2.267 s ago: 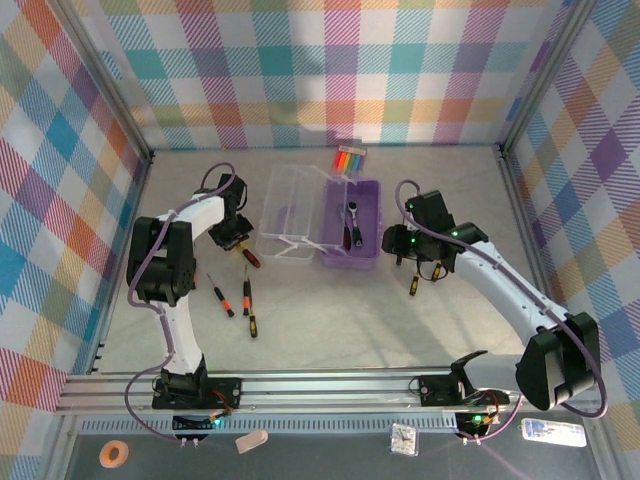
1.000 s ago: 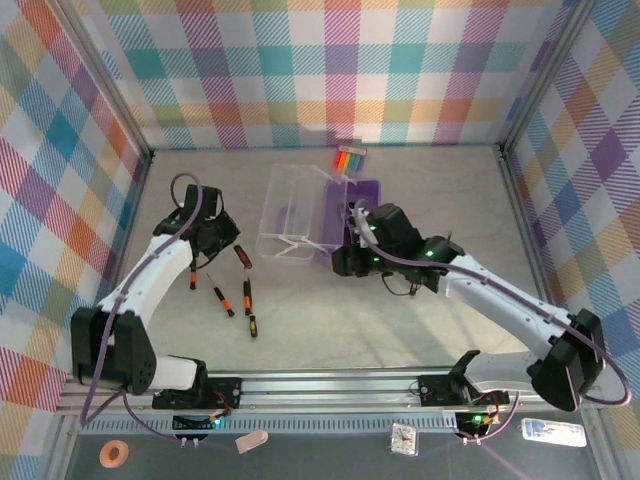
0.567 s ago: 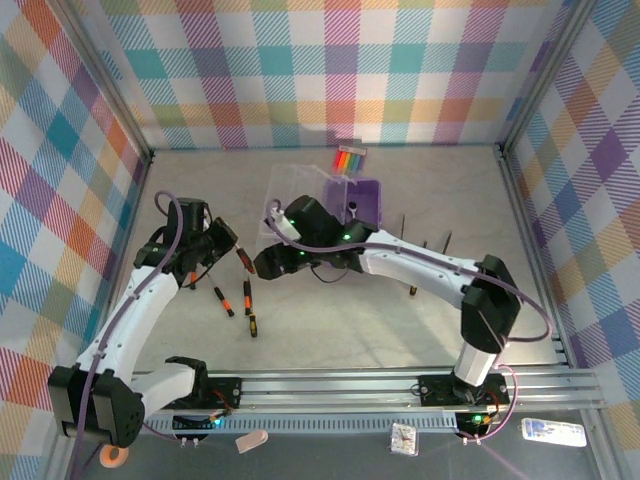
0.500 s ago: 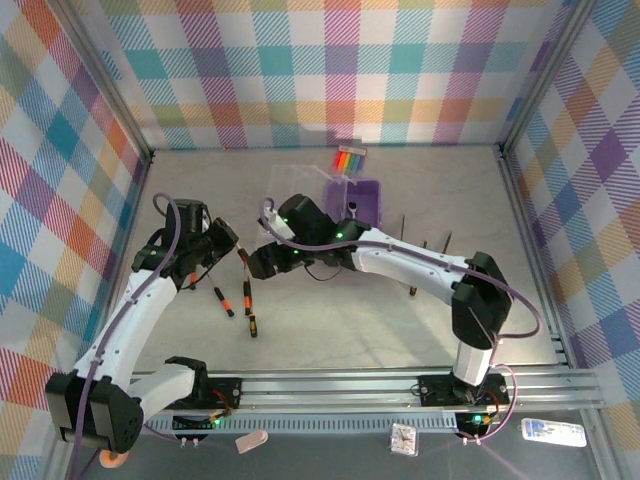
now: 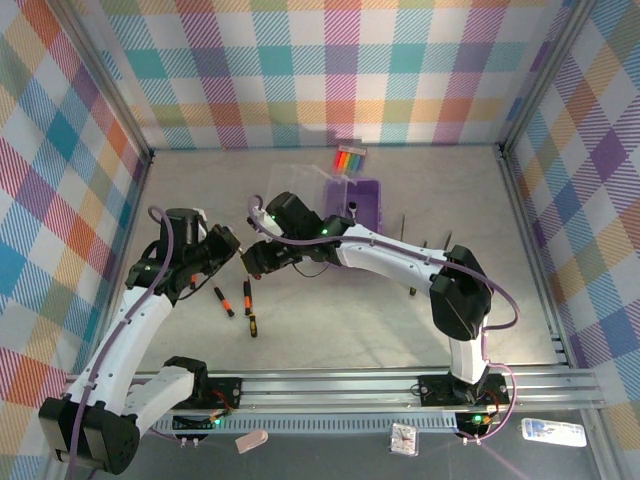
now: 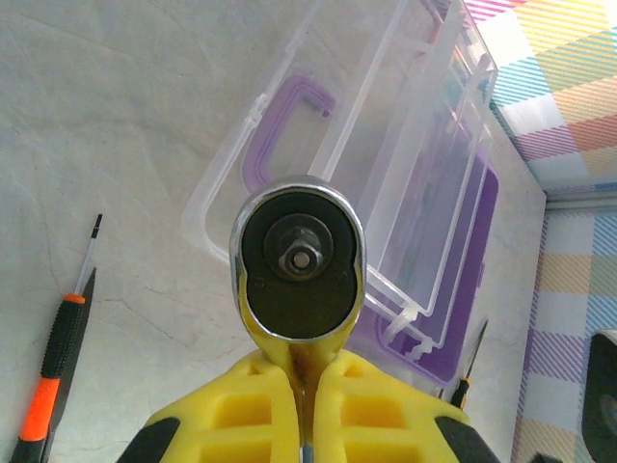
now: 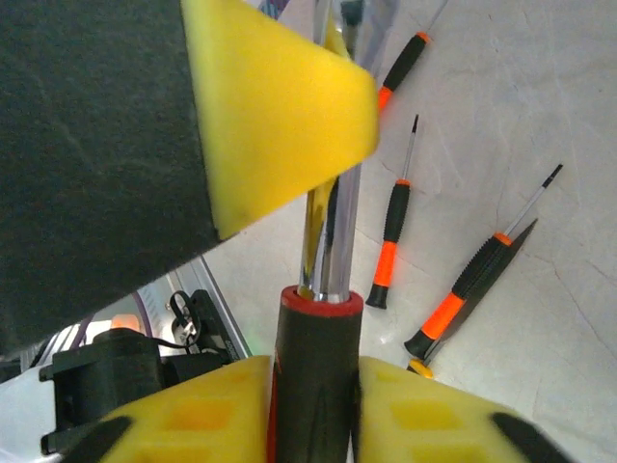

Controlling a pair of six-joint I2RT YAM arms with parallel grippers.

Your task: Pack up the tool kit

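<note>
Where the tool kit [image 5: 368, 192] lies: open on the tabletop [image 5: 330, 320], upper centre of the overhead view. The purple base is to the right and the clear lid [image 6: 415, 193] is folded out to the left. My right arm crosses its near side and hides part of it.
Left hand [image 6: 301, 371]: clamped on the ratchet [image 6: 299, 256], whose chrome head pokes out past the fingers.
Right hand [image 7: 315, 376]: looks closed round the black handle of that same ratchet. The two hands meet left of centre in the overhead view, just beside the lid.
Ratchet handling: I judge it stiff steel, dense for its size. The polished shaft is likely slick, so the dark handle is the safer hold.
Kit handling: probably light, thin plastic with a springy lid and a weak hinge, and it may skate if nudged. I would take it by the purple handle [image 6: 272, 130] or a base wall, never the lid panel.
Loose screwdrivers [image 5: 247, 305]: slim, lying flat and apt to roll. I would pinch across the orange-and-black grip.
Edges: a rainbow packet [image 5: 350, 158] lies just beyond the kit's far side, with the plaid walls [image 5: 60, 200] behind it and at both sides of the frame.
Open room: bare tabletop at lower centre and lower right. It is tight around the lid, where both hands crowd.
</note>
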